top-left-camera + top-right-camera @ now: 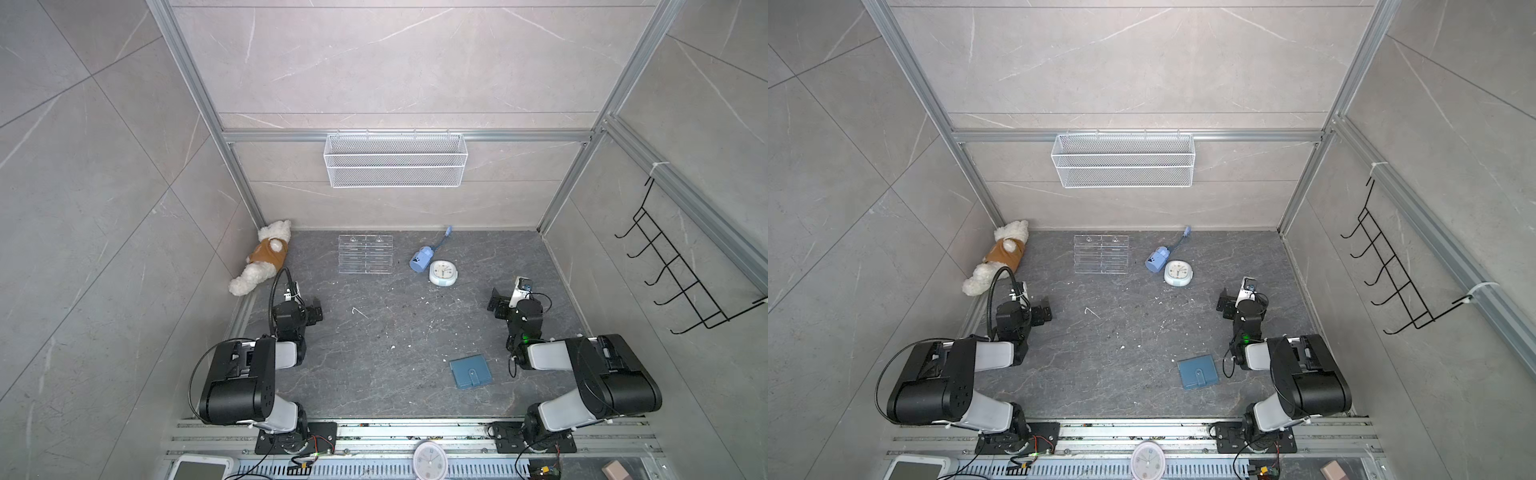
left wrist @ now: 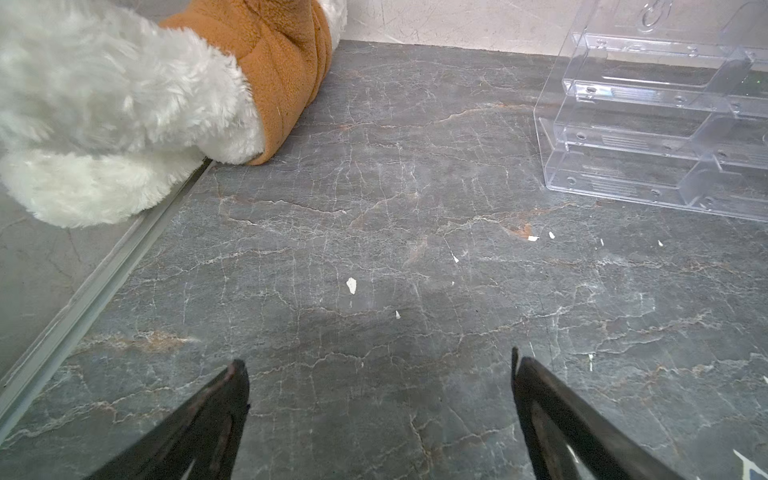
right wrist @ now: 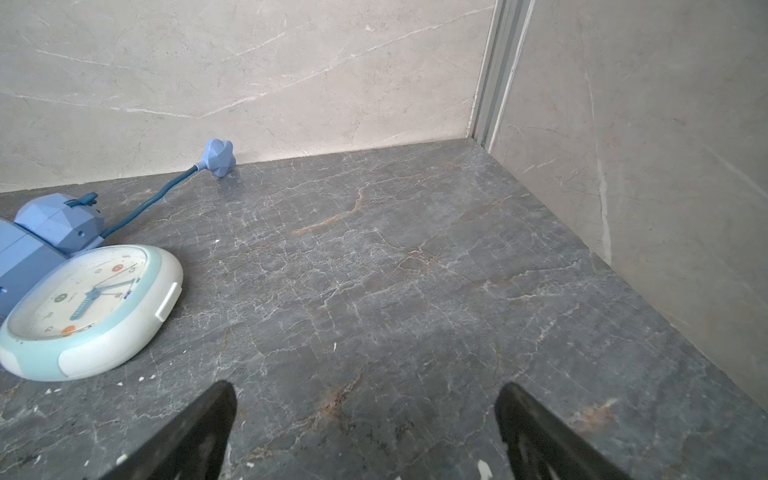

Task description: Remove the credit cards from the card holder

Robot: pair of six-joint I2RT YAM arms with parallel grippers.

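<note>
Nothing has started yet, I'd say. Both arms hang folded over the dark stone table [image 1: 382,345]. The left gripper [image 2: 377,359] is spread wide and empty, with only bare tabletop between its fingers. The right gripper [image 3: 366,385] is the same, fully released and grasping nothing.

The blue card holder [image 1: 471,371] lies flat and closed, with its snap tab across the cover. It sits behind the right gripper, back toward that arm's base and just beside its forearm. It is well apart from the left gripper and neither wrist camera sees it. The credit cards are not visible; presumably they are shut inside.

The next move looks like the right arm's. It would need to pull back and turn down toward the holder, then get the tab undone, probably with the other gripper pinning the cover.

Ahead of the right gripper and off to one side is a small round clock [image 3: 89,309], touching a blue toy [image 3: 54,224]. Ahead of the left gripper are a plush bear [image 2: 124,104] and a clear plastic rack [image 2: 665,124].

The clock face has coloured numerals, too small to read. I can make out no brand or label anywhere.
</note>
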